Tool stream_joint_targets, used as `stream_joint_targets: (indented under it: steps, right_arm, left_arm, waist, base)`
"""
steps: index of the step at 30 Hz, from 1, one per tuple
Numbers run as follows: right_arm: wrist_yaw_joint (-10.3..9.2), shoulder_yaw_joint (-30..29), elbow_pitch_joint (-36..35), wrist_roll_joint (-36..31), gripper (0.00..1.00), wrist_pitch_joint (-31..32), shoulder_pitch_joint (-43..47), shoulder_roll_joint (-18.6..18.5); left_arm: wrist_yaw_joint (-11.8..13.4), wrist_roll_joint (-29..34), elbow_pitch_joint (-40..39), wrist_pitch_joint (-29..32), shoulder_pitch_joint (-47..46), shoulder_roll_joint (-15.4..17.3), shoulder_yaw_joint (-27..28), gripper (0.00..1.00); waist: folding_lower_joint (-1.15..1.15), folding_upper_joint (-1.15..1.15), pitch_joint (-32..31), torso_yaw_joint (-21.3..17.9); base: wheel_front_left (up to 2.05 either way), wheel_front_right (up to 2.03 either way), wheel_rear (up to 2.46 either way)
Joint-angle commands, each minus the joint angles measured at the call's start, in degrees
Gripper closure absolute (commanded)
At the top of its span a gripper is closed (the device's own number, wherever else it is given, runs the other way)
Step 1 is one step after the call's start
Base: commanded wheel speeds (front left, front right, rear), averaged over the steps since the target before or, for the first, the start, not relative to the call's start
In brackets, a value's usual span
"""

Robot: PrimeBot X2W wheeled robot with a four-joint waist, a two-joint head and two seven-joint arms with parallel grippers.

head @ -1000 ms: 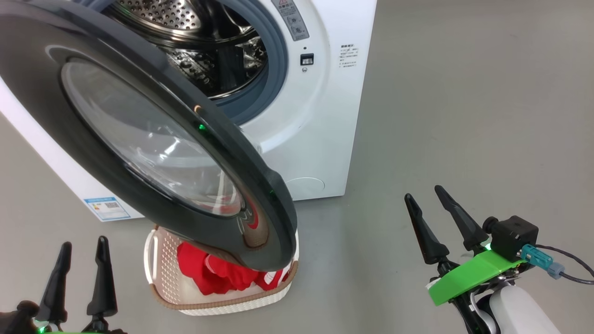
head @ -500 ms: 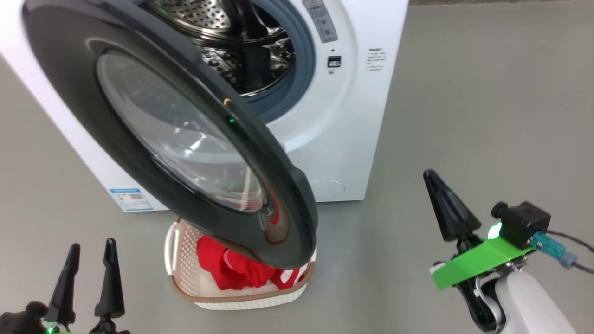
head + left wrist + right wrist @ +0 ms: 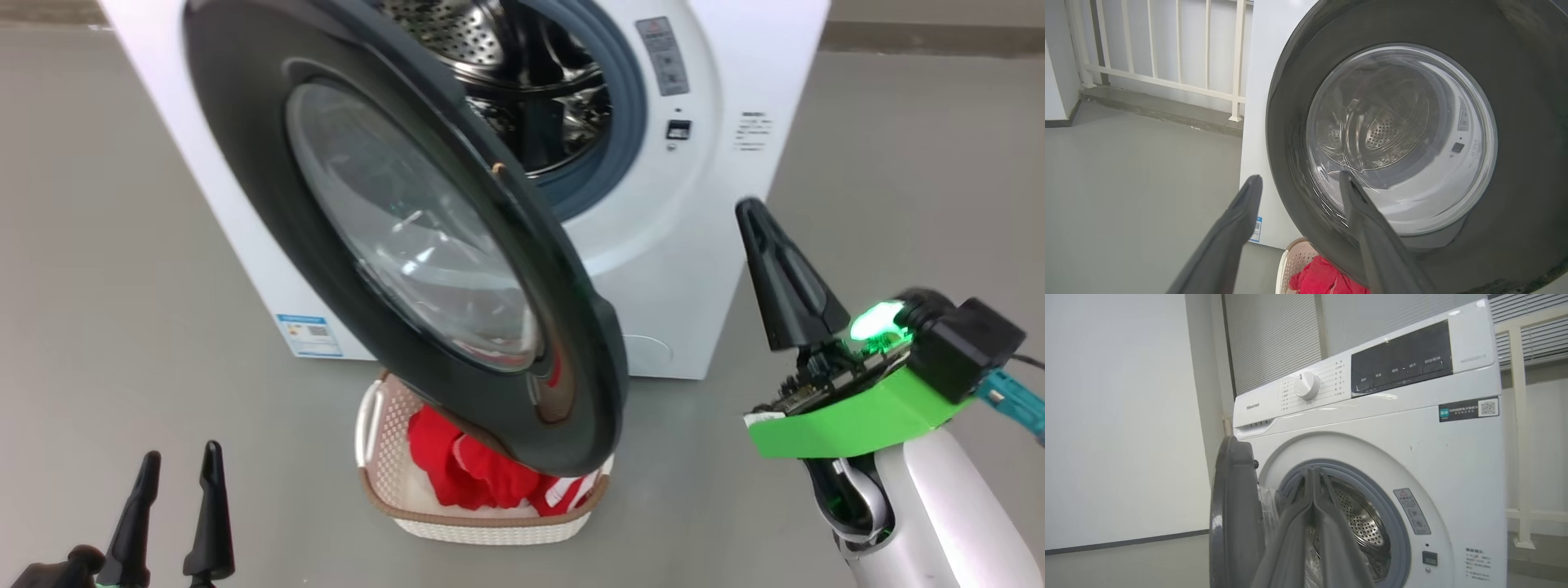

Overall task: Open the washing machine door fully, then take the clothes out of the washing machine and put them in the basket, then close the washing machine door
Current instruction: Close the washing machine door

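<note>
We see the big white front-loading washing machine (image 3: 694, 204) with its round black-rimmed glass door (image 3: 408, 237) swung wide. Under the door's lower edge the bright red garment (image 3: 465, 469) lies in the cream perforated plastic basket (image 3: 490, 529) on the floor, seemingly all inside, though the door hides part. Our left gripper (image 3: 182, 451) hangs spread and empty; our right gripper (image 3: 755, 220), right of the door, is pressed together on nothing.

- The door (image 3: 408, 237) is standing open in front of the washing machine (image 3: 702, 245), overhanging the basket (image 3: 482, 520).
- The clothes (image 3: 465, 474) are lying in the basket.
</note>
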Motion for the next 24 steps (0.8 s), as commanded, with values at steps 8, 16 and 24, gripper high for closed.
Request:
stream_joint_targets:
  steps: [8, 16, 24]
  right_arm:
    - [0.09, 5.5, -9.1, 1.4, 1.0, -0.3, -2.8, 0.8]
    - [0.09, 15.5, -9.2, 1.2, 1.0, -0.3, -1.7, -0.2]
    - [0.09, 20.0, -0.4, 1.2, 1.0, -0.3, -0.2, -1.6]
  left_arm:
    - [-0.1, 0.3, -0.4, -0.5, -1.1, 1.0, 1.2, 0.0]
    - [-0.1, 0.2, 0.2, -0.5, -0.6, 0.8, 0.9, 0.0]
    - [0.1, -0.1, 0.2, -0.5, -0.5, 0.2, 1.6, 0.0]
  waist:
    - [0.0, 0.0, -1.2, 4.4]
    - [0.0, 0.0, -1.6, 6.4]
    - [0.0, 0.0, -1.4, 8.0]
  base:
    - [0.0, 0.0, 0.0]
    - [0.0, 0.0, 0.0]
    - [0.0, 0.0, 0.0]
